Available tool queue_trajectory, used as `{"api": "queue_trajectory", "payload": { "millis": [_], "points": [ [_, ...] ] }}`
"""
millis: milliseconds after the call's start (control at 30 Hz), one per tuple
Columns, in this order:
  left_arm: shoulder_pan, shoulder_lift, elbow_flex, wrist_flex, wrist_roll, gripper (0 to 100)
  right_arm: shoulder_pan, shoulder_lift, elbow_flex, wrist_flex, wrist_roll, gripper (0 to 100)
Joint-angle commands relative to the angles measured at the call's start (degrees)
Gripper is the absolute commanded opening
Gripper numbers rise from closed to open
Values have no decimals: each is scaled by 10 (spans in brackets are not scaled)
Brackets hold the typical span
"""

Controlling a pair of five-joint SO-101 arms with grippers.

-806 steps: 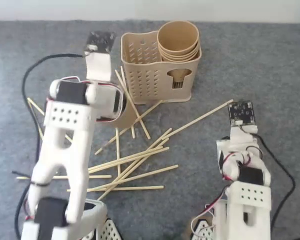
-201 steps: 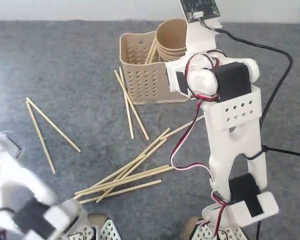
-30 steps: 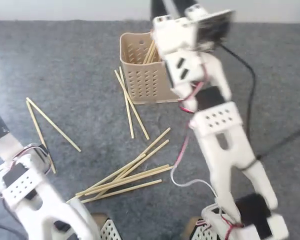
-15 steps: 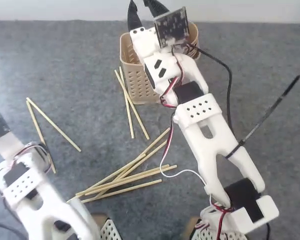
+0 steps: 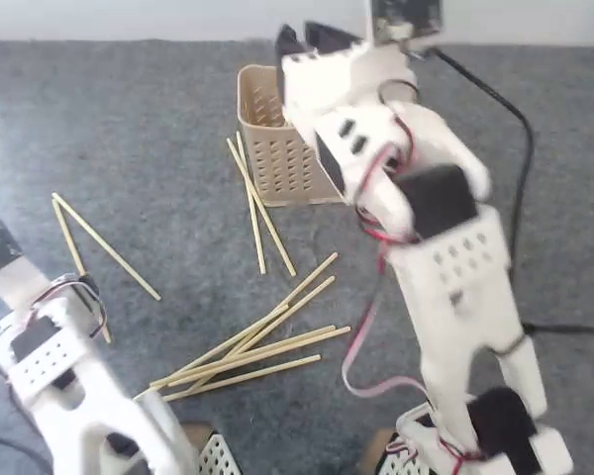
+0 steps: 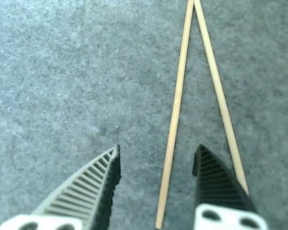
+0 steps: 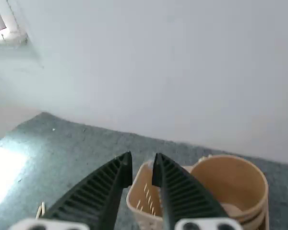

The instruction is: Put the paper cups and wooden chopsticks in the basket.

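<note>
- Paper cups (image 7: 230, 184) sit stacked in the basket (image 5: 277, 158), so by the look of it that half is done; the chopsticks on the grey carpet are what is left
- Right gripper (image 7: 142, 155) hangs high over the basket's rim, jaws only a sliver apart with nothing between them
- Left gripper (image 6: 158, 148) is poised low over the pair of chopsticks (image 6: 174, 115) out on the left of the carpet, jaws spread wide and empty
- I read this as the pick-up step for the left arm
- That pair makes a narrow V: the tips meet at the end far from the gripper and the legs splay back toward it, long axes running along the gripper's own reach
- One leg lies between the jaws, the other passes beside one jaw
- The jaws straddle that stick across its length, so the next move calls for a straight drop and a squeeze
- Not yet gathered: the loose pile (image 5: 252, 346) mid-carpet, mostly slanting up toward the basket, and two sticks (image 5: 263, 213) just beside the basket
</note>
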Motion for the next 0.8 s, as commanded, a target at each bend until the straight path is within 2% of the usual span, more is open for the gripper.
{"api": "queue_trajectory", "payload": {
  "millis": [0, 300, 600, 667, 767],
  "points": [
    [7, 90, -83, 11, 9, 235, 5, -70, -31, 97, -10, 25],
    [10, 308, -246, 36, 9, 235, 8, -127, -31, 264, -8, 19],
    [65, 446, -351, 33, 9, 231, 28, -149, -30, 361, -10, 19],
    [74, 479, -376, 34, 9, 209, 36, -157, -30, 363, -10, 19],
    [73, 520, -421, 57, 9, 118, 41, -168, -28, 364, -9, 19]
  ]
}}
